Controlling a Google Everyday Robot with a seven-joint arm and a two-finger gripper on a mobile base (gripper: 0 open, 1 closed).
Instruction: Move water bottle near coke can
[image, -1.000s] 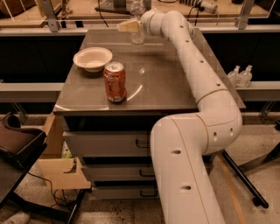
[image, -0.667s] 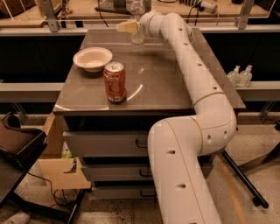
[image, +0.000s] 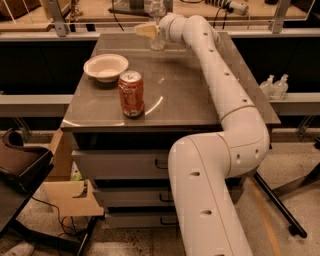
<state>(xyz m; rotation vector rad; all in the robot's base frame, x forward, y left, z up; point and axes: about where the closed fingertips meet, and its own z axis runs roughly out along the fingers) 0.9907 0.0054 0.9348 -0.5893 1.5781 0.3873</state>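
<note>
The water bottle (image: 157, 36) is clear plastic and stands upright at the far edge of the grey table (image: 190, 95). My gripper (image: 151, 30) is at the bottle, level with its upper half and reaching in from the right. The bottle's top shows above the wrist. The coke can (image: 131, 93) is red-orange with a silver top. It stands upright near the table's front left edge, well apart from the bottle and the gripper.
A white bowl (image: 106, 66) sits just behind the can on the left. My white arm (image: 220, 85) crosses the table's right side. Two small pump bottles (image: 274, 86) stand on a ledge to the right. Drawers (image: 125, 162) are under the table, with a cardboard box (image: 67, 197) at lower left.
The arm's lower links have shifted very slightly. The gripper stays at the bottle at the far edge. The can and the bowl have not moved.
</note>
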